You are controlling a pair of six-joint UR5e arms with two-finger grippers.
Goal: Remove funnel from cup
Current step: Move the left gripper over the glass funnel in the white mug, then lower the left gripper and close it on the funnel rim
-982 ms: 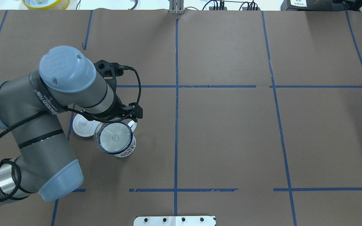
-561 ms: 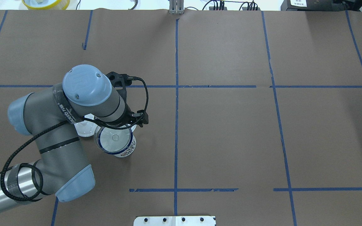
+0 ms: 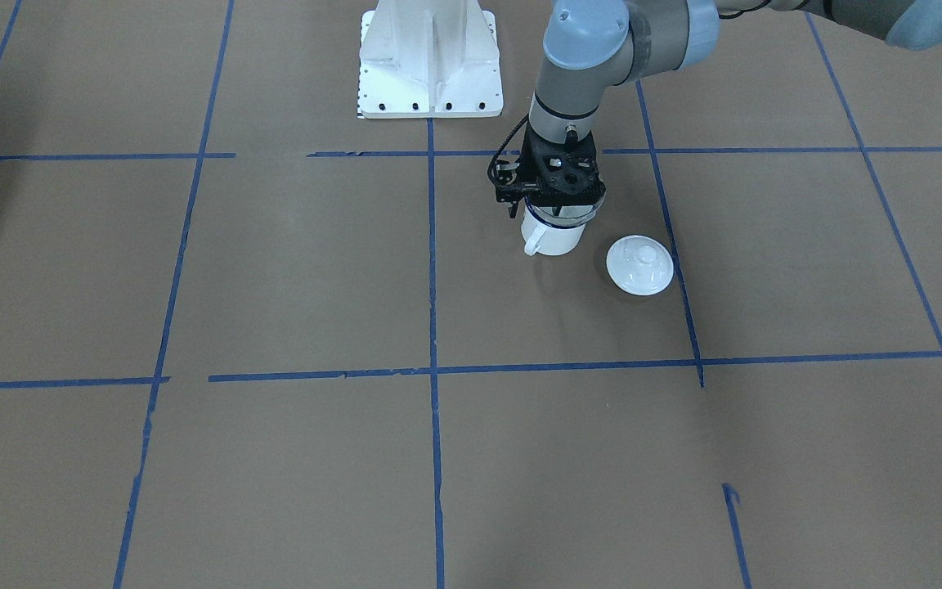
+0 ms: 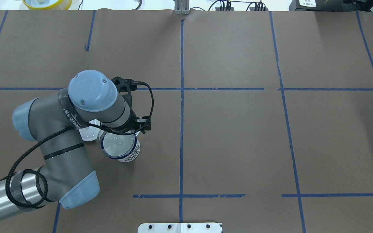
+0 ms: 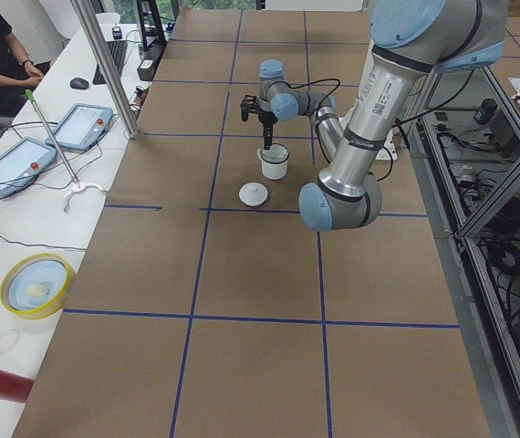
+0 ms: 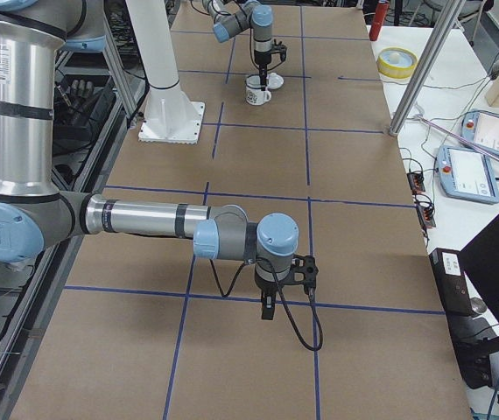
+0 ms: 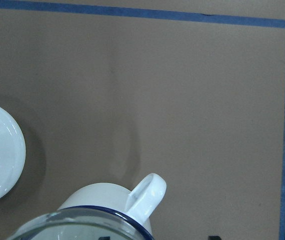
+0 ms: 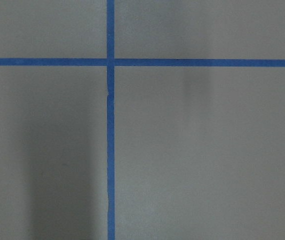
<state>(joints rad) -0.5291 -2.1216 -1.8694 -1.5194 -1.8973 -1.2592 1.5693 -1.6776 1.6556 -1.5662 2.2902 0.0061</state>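
Observation:
The cup (image 4: pixel 130 156), a white mug with a dark blue rim, stands upright left of the table's middle; it also shows in the front view (image 3: pixel 553 239). The clear funnel (image 4: pixel 118 143) sits in its mouth, rim on rim, and shows in the front view (image 3: pixel 576 214). My left gripper (image 3: pixel 558 209) points straight down at the cup's far rim by the handle (image 7: pixel 145 192). Dark fingertips show apart at the bottom edge of the left wrist view, so it looks open. My right gripper (image 6: pixel 267 311) hangs over bare table far from the cup; it is open.
A round white knobbed lid (image 3: pixel 640 264) lies on the table right beside the cup, partly under my left arm in the overhead view (image 4: pixel 87 134). The robot's white base plate (image 3: pixel 430 57) is nearer than the cup, to its right. Blue tape lines cross the brown table cover.
My left arm has come down, bringing the gripper closer to the cup's far rim and covering part of the lid. Cup, funnel and lid have not moved.

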